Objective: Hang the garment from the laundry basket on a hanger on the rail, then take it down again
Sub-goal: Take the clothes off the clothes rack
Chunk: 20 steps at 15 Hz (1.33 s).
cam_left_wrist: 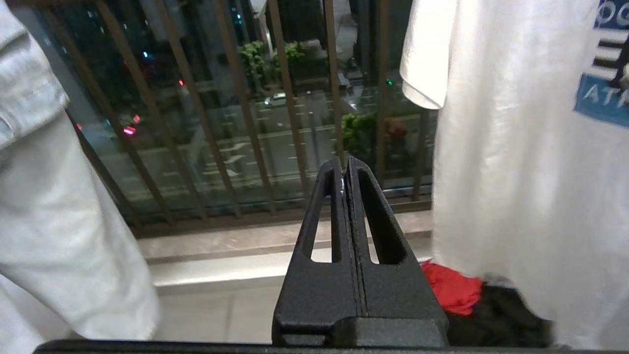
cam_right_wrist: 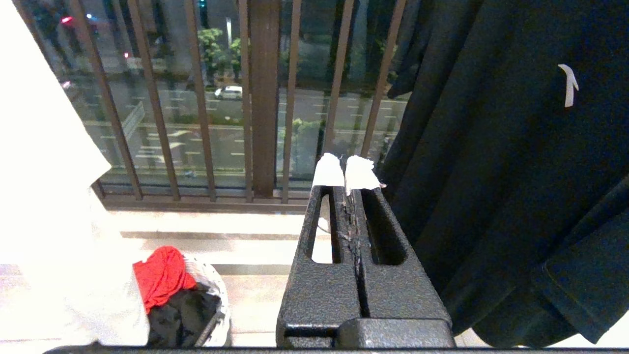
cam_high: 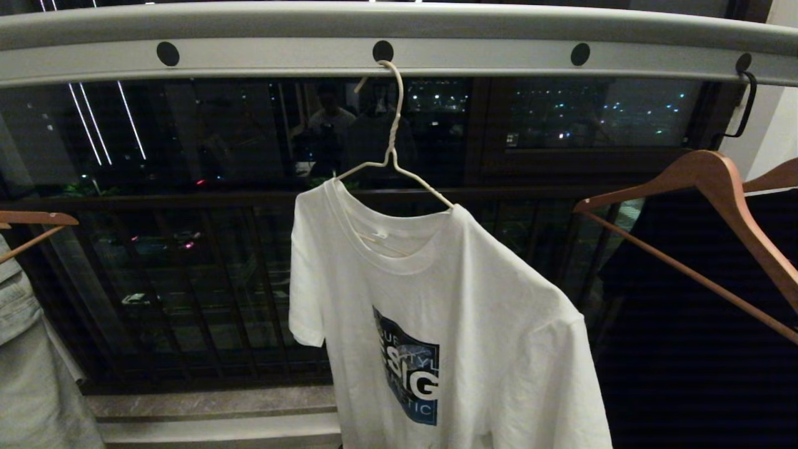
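I see the T-shirt [cam_high: 449, 312] on the wire hanger [cam_high: 393, 146] at the rail's [cam_high: 399, 37] middle hole, wooden hangers [cam_high: 717, 206] and a black garment [cam_right_wrist: 516, 172] beside it. Both my grippers, left [cam_left_wrist: 345, 169] and right [cam_right_wrist: 346, 174], are closed and empty. The basket [cam_right_wrist: 216, 305] with red cloth [cam_right_wrist: 162, 275] stands on pale floor by the balcony railing [cam_right_wrist: 263, 98].

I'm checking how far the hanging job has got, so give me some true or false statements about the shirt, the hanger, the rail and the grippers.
1. The white T-shirt hangs on the wire hanger. True.
2. The hanger's hook sits in a hole of the rail. True.
3. The left gripper is clamped on the T-shirt's sleeve. False: it is shut on nothing and stands apart from the shirt.
4. The right gripper is wide open. False: its fingers are shut, with nothing held.
5. The laundry basket is empty. False: a red cloth and a black garment lie in it.
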Available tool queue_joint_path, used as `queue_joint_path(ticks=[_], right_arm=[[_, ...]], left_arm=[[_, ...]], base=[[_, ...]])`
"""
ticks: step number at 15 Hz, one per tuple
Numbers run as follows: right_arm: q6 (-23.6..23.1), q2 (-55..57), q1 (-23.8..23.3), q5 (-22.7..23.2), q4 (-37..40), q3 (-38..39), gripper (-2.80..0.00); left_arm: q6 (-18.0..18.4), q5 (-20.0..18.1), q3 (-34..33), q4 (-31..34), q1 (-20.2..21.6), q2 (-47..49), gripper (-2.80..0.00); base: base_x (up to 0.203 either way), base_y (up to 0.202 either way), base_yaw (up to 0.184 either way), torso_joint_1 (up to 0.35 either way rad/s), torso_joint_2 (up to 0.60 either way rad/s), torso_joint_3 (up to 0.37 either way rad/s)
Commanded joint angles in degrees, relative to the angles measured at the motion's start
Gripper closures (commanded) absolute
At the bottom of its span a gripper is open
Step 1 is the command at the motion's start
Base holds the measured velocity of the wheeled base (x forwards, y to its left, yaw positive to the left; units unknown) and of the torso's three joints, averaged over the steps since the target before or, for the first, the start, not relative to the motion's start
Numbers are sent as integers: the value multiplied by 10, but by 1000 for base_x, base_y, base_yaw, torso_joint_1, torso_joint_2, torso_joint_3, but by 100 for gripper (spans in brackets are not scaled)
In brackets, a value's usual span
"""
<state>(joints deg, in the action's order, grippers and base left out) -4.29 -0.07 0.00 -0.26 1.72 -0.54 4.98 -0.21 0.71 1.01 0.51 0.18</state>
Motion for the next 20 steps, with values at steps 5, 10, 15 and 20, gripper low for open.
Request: queue_joint_path(ticks=[5,10,15,20], right_arm=[[0,1,0,0,1,0,0],[0,1,0,0,1,0,0],[0,1,0,0,1,0,0],[-2,1,0,0,1,0,0]], left_arm=[[-30,3,-1,0,0,-1,0],[-31,3,-1,0,0,-1,0],[-31,3,-1,0,0,-1,0],[-31,3,-1,0,0,-1,0]], base=[[0,0,0,0,0,0],[0,0,0,0,0,0],[0,0,0,0,0,0],[0,0,0,0,0,0]])
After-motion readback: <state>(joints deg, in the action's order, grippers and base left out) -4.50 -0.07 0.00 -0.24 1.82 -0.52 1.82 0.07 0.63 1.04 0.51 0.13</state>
